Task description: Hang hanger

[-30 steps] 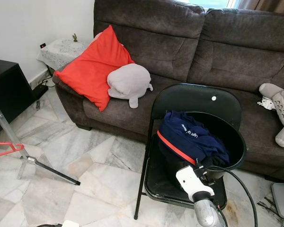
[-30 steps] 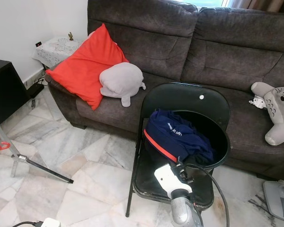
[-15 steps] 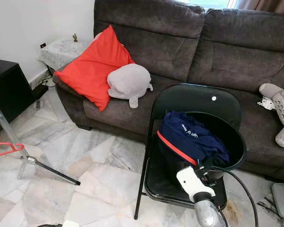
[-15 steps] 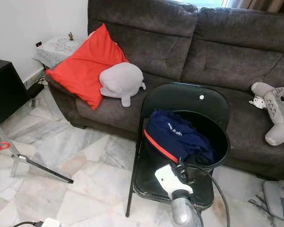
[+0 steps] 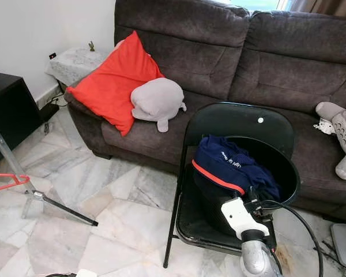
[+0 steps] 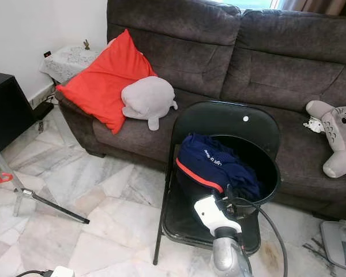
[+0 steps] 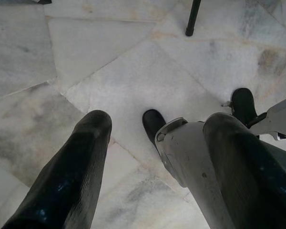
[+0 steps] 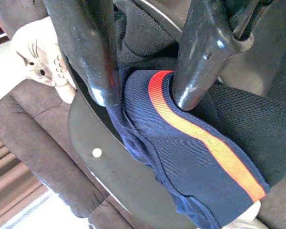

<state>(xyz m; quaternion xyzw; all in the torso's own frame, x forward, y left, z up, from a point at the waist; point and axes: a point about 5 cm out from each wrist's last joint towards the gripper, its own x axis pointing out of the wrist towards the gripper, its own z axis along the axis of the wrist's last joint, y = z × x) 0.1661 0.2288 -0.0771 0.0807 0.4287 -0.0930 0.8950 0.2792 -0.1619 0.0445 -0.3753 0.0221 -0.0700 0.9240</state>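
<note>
Navy-blue cloth with an orange-red band, a garment (image 5: 233, 170), lies heaped in a black tub (image 5: 285, 173) that stands on the seat of a black folding chair (image 5: 236, 121) in front of a dark brown sofa (image 5: 219, 52). The right gripper (image 8: 143, 98) reaches to the tub from the near side, its silver arm rising from the lower edge of the head views; in the right wrist view its two black fingers (image 8: 93, 52) stand apart, one on either side of the garment's orange-banded hem, with the tips at the cloth, though a firm hold on it cannot be made out. A red hanger (image 5: 6, 182) sits far to the robot's left, at a metal stand (image 5: 37, 196) on the marble floor (image 5: 104, 219), well apart from the chair. The left gripper (image 7: 157, 157) hangs low beside the robot, pointing at the floor, its fingers spread with nothing between them. On the sofa a red cushion (image 5: 112, 83) leans against the backrest with a grey plush (image 5: 157, 101) touching it, and a second grey plush toy (image 5: 341, 133) lies at the far right end.
</note>
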